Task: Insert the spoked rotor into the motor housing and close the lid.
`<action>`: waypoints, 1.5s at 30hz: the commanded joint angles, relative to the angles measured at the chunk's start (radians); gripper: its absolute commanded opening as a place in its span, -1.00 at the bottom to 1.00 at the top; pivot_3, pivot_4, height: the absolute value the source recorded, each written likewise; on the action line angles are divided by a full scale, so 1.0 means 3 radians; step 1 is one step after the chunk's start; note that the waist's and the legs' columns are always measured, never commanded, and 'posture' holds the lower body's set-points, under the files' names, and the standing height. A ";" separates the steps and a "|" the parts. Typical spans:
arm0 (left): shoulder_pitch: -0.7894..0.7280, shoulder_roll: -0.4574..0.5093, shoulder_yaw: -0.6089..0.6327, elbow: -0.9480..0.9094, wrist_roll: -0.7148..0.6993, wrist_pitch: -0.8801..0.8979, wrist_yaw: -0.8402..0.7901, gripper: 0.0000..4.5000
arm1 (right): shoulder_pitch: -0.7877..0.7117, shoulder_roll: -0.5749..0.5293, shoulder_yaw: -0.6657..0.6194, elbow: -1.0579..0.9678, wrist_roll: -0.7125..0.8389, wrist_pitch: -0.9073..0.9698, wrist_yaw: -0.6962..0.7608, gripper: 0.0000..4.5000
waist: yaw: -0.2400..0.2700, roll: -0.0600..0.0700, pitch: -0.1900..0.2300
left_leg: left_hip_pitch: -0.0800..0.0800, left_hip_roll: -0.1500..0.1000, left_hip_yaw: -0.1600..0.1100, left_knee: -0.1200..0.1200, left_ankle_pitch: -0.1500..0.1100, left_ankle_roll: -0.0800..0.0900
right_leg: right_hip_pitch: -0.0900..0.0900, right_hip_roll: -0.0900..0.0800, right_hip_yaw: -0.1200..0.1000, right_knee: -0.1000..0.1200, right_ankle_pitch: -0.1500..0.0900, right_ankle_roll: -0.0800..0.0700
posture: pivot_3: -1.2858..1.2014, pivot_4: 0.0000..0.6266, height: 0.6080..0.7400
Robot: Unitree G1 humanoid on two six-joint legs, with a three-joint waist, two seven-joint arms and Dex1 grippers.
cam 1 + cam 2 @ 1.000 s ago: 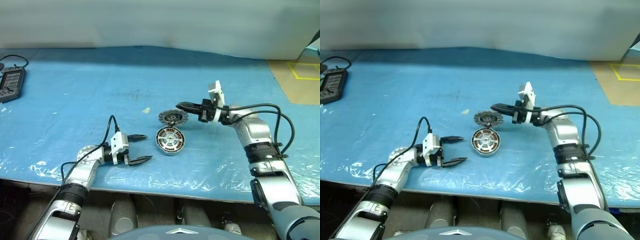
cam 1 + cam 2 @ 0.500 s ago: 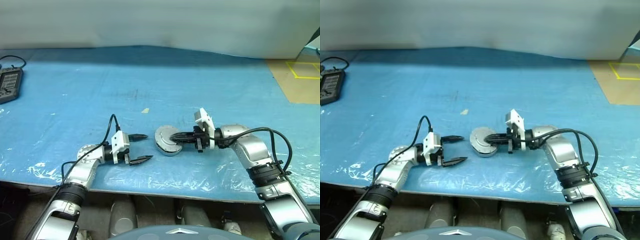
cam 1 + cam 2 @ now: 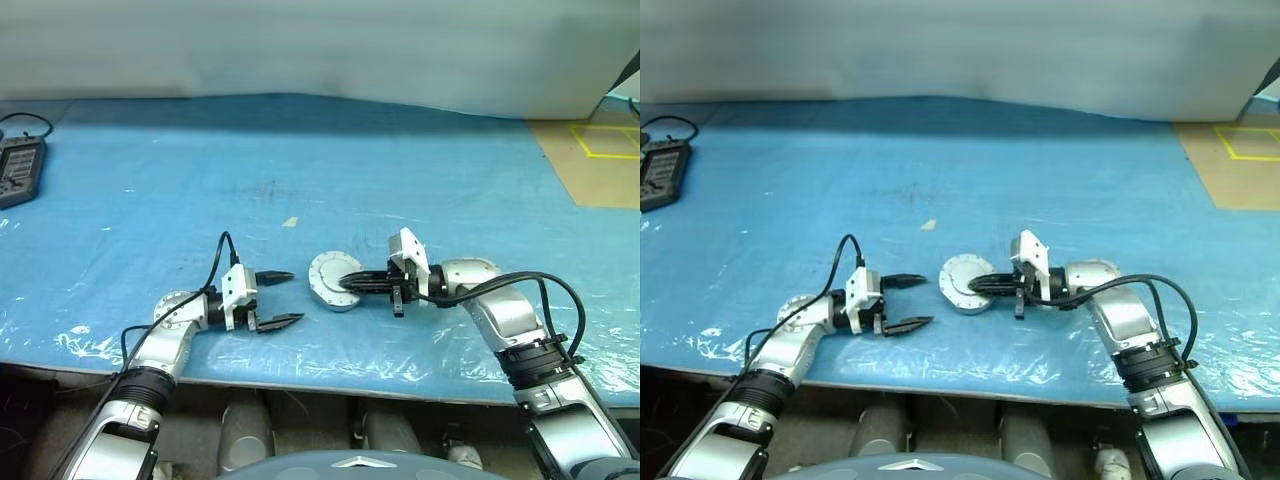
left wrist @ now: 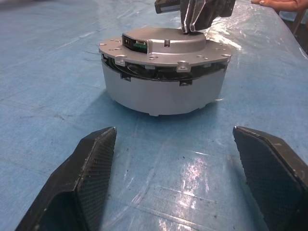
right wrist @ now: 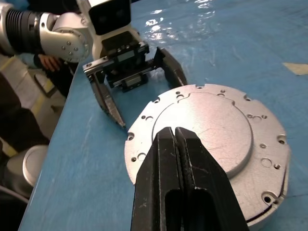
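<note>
On the left, the left gripper (image 3: pixel 278 298) is held level above the blue plastic-covered table (image 3: pixel 420 170) with its two black fingers spread wide and nothing between them, and the round silver metal motor housing (image 4: pixel 163 91) is seen just ahead of its fingertips, capped by the smooth silver-grey metal lid (image 5: pixel 211 132) with the raised middle. From the other side, the right gripper (image 5: pixel 175 134) is laid over the lid's raised middle with its fingers pressed together on nothing; the lid-closing step is judged to be in hand, a dark gap is seen under the rim, so a downward press is probably called for next. Bare table is left around the housing, and the near table edge is passed close behind both grippers.
</note>
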 commanded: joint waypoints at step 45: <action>0.0058 -0.0010 0.0050 -0.0229 -0.0011 0.0134 0.0010 0.81 | -0.0092 0.0086 0.0191 0.0080 -0.0521 -0.0457 -0.0262 0.33 | 0.0003 0.0002 -0.0001 | -0.0008 -0.0002 0.0000 -0.0005 0.0000 0.0000 | -0.0006 -0.0002 -0.0001 -0.0005 0.0000 0.0000 | 0.03 -0.52 1.00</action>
